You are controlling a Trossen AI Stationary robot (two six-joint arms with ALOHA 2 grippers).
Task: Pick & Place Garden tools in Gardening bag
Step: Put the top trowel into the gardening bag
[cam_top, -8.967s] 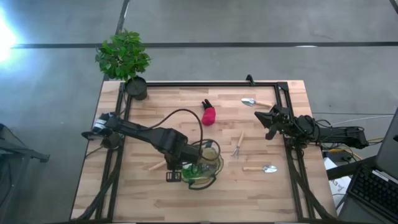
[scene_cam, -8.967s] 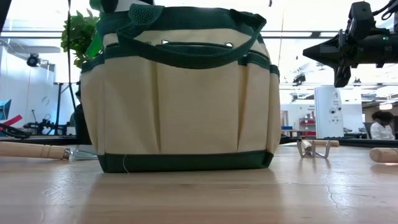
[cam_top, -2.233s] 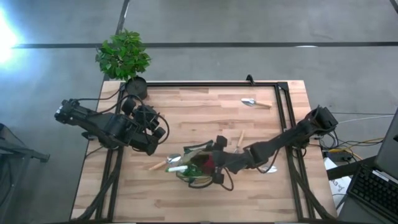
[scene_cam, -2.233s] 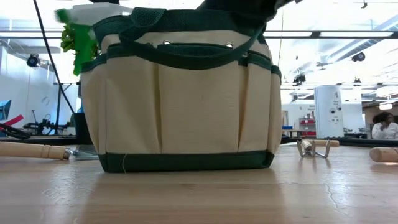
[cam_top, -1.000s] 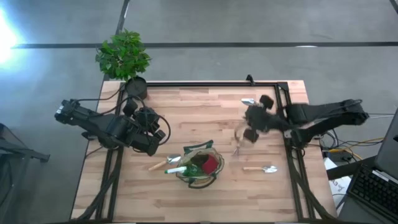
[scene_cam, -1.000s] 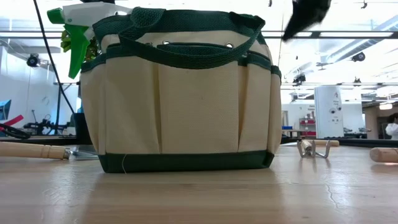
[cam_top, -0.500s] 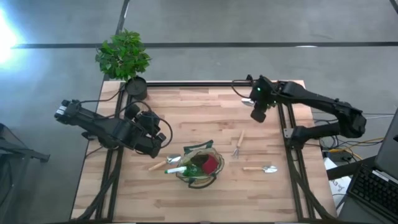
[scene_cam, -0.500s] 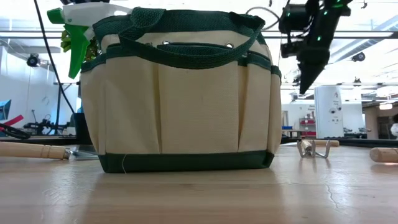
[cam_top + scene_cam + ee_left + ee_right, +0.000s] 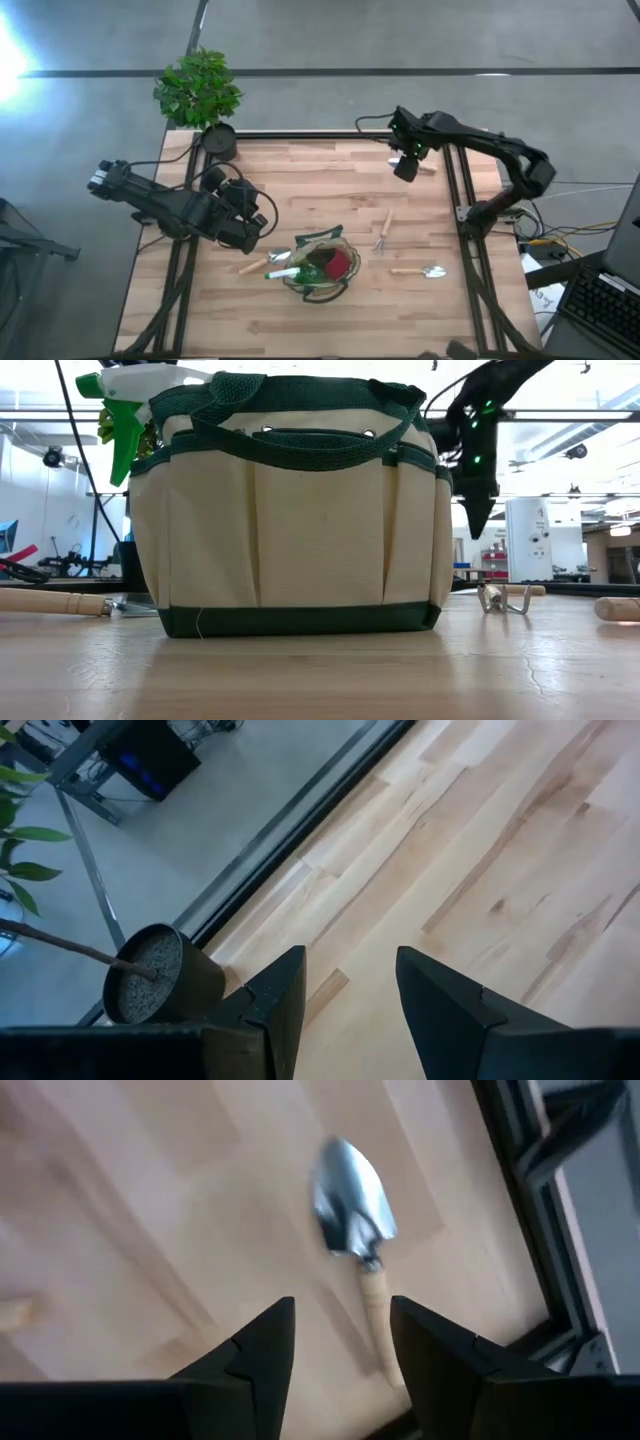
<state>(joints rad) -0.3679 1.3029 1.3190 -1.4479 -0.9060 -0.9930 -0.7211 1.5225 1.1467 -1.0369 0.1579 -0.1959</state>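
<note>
The red-and-black item (image 9: pixel 338 263), which lay on the open bench (image 9: pixel 300 180) behind the gardening bag (image 9: pixel 322 265) nine seconds ago, now sits inside the bag next to the green-and-white sprayer (image 9: pixel 288 272), so two pieces look stowed. Since about two seconds ago the right end effector (image 9: pixel 405 165) has swung away from the bag to the far right corner of the bench, and it now hangs with its fingers spread and empty directly over the trowel (image 9: pixel 352 1215) lying there; that points to this trowel as the next pick. The trowel has a bright, pointed metal blade and a pale wooden handle, lying flat with the handle running between the spread fingers in the right wrist view. The bag is a tan fabric tote with dark green trim and looped handles, standing upright near the front middle of the bench, the sprayer's white-and-green head poking above its rim at one end. Still outside it are a hand rake (image 9: pixel 383 232) just to its right, another trowel (image 9: pixel 420 271) farther right, and a wooden-handled tool (image 9: pixel 258 264) touching or nearly touching its left side. The left end effector (image 9: pixel 252 226) waits left of the bag, fingers apart and holding nothing, near the potted plant (image 9: pixel 200 95).
</note>
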